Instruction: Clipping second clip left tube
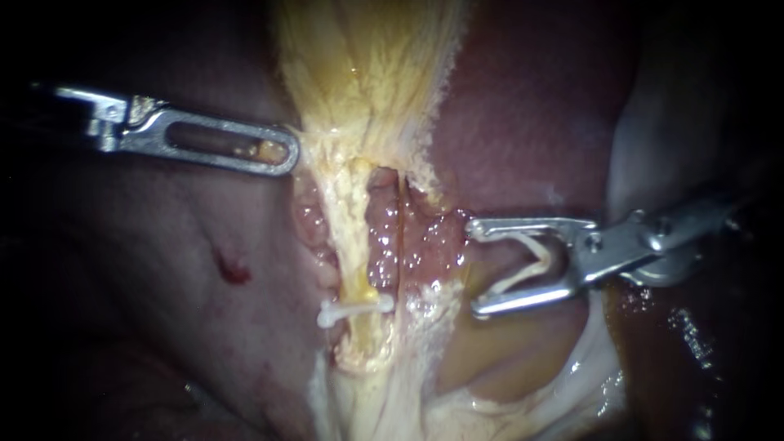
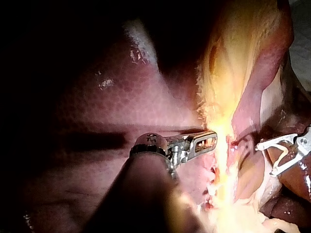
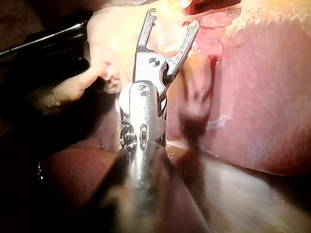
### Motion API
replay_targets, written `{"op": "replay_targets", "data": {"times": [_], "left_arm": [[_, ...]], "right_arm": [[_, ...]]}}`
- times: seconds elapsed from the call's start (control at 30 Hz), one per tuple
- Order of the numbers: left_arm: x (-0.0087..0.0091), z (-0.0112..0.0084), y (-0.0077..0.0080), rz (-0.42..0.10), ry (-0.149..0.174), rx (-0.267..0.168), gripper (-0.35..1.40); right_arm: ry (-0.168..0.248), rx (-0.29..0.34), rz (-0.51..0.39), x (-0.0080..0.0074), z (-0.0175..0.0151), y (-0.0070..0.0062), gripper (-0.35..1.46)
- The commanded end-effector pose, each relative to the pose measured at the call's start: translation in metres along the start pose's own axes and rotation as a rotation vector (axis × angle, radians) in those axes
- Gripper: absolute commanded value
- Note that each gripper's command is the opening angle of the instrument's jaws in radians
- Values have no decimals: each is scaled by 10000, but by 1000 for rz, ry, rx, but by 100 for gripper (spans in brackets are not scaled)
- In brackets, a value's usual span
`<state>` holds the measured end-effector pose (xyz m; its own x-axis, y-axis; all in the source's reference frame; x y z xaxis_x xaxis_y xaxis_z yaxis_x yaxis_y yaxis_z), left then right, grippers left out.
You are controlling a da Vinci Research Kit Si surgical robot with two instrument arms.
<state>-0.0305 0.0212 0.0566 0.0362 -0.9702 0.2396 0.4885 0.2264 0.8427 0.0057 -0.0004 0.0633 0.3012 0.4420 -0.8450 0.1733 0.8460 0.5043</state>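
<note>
From where I stand, the step in hand looks like bringing a second clip onto the left tube (image 1: 353,237), the pale yellow strand running down the middle of the endoscope view; one seated clip (image 1: 357,309) lies white across its lower part, so I would judge the new one belongs higher on the bare stretch, with a gap between the two; to do it well the right instrument (image 1: 475,269) would need to come across with its pincer square to the tube, pass one side in front and one behind so the whole width lies inside, and close only when both tips show beyond the far edge; it should also keep out what looks like a second, redder tube (image 1: 401,220) lying just beside the left one, on the side the pincer comes from; that pincer is spread wide and carries an open clip (image 1: 535,260), a white V touching both sides; the left tube is not within it, lying apart from the tips across the redder strand and the glistening raw bed; the left instrument (image 1: 287,155) comes in higher, its pincer pressed together on the edge of the yellow tissue (image 1: 367,73), seemingly holding it taut near the tube's upper end; the liver (image 1: 531,106) lies dark red behind.
</note>
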Motion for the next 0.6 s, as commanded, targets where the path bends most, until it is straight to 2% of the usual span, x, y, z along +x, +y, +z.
{"op": "replay_targets", "data": {"times": [0.03, 0.23, 0.6], "left_arm": [[0, 0, 0, 0, 0, -2, -35], [0, 1, 0, 0, 0, -2, -35], [0, 1, -2, 0, -1, -3, -35]], "right_arm": [[0, 5, 6, -2, 8, 1, 50], [-1, 24, 37, -19, 53, 9, 50], [-4, 42, 74, -52, 76, 31, 50]]}}
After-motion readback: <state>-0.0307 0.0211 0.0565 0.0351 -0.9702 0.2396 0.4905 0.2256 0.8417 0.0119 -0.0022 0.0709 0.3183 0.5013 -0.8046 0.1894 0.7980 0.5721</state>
